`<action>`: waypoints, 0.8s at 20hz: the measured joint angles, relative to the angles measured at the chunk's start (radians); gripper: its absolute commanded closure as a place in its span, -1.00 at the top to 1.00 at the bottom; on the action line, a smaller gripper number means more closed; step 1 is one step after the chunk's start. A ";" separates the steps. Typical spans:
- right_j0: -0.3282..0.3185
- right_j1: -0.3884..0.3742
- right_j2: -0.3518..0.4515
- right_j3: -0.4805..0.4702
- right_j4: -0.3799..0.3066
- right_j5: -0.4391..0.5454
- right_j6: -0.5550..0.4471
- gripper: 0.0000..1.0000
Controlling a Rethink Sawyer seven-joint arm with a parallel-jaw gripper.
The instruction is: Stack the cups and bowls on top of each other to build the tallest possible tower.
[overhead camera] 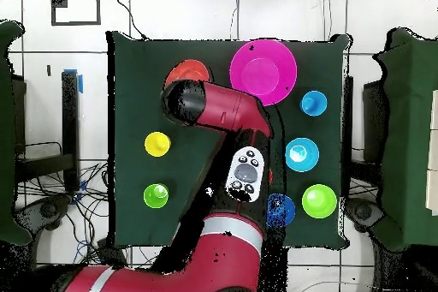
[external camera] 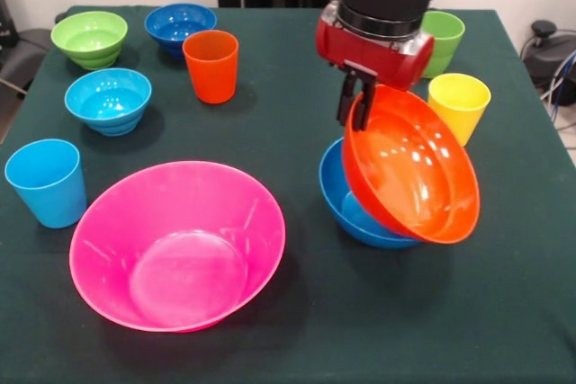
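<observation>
From my station I see the tool (external camera: 357, 103) in the upper right of the front view, its black fingers (external camera: 346, 96) pinching the upper rim of the orange bowl (external camera: 409, 166). That bowl hangs steeply tilted, its inside turned toward the camera, and its lower edge hangs past the right rim of the blue bowl (external camera: 346, 200) just below it. Just right of the tool stands the yellow cup (external camera: 459, 103), with the green cup (external camera: 443, 40) above it near the counter's (external camera: 297, 96) far edge. Left of the tool, at upper centre, is the orange cup (external camera: 211, 65), and the dark blue small bowl (external camera: 179, 26) sits just behind it. The green small bowl (external camera: 90, 38) is at upper left, the light blue small bowl (external camera: 108, 99) below it, and the light blue cup (external camera: 47, 182) at the left edge. The big pink bowl (external camera: 177, 242) rests upright at lower left, well apart from the other two large bowls.
</observation>
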 measured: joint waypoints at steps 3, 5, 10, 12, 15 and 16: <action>0.013 0.001 -0.004 -0.004 0.016 0.000 0.000 -1.00; 0.016 0.002 -0.007 -0.005 0.020 0.000 0.000 -1.00; 0.018 0.004 -0.015 -0.005 0.024 0.000 0.000 -1.00; 0.018 0.004 -0.015 -0.005 0.024 0.000 0.000 -1.00; 0.018 0.004 -0.016 -0.005 0.024 0.000 0.000 -1.00; 0.018 0.005 -0.016 -0.005 0.024 0.000 0.000 -1.00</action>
